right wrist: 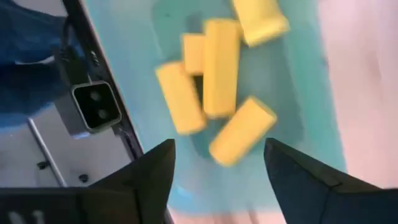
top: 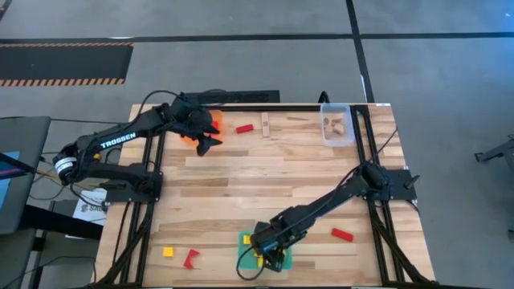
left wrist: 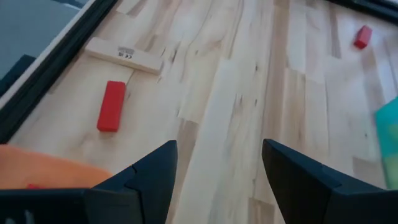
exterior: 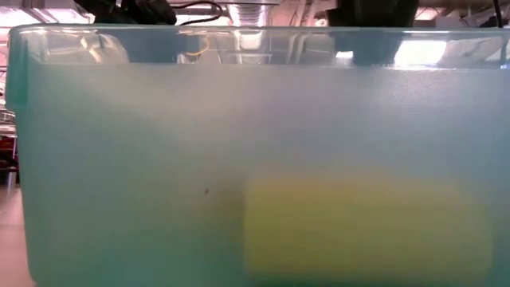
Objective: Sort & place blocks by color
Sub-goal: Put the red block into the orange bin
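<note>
My right gripper (top: 269,255) (right wrist: 217,146) hovers open above the teal tray (top: 243,258) at the table's near edge. Several yellow blocks (right wrist: 214,68) lie in a loose heap on the tray floor, and one shows through the tray wall (exterior: 358,227) in the low view. My left gripper (top: 207,138) (left wrist: 217,146) is open beside the orange tray (left wrist: 43,169) at the far left, holding nothing. A red block (left wrist: 112,106) (top: 244,128) and a wooden block (left wrist: 124,55) (top: 266,124) lie flat on the table just past it.
A clear tray (top: 337,136) with wooden blocks (top: 336,123) sits at the far right. Loose on the table lie a yellow block (top: 169,251) and a red block (top: 190,258) near the left front, and a red block (top: 342,234) right of the teal tray. Bare wood spans the middle.
</note>
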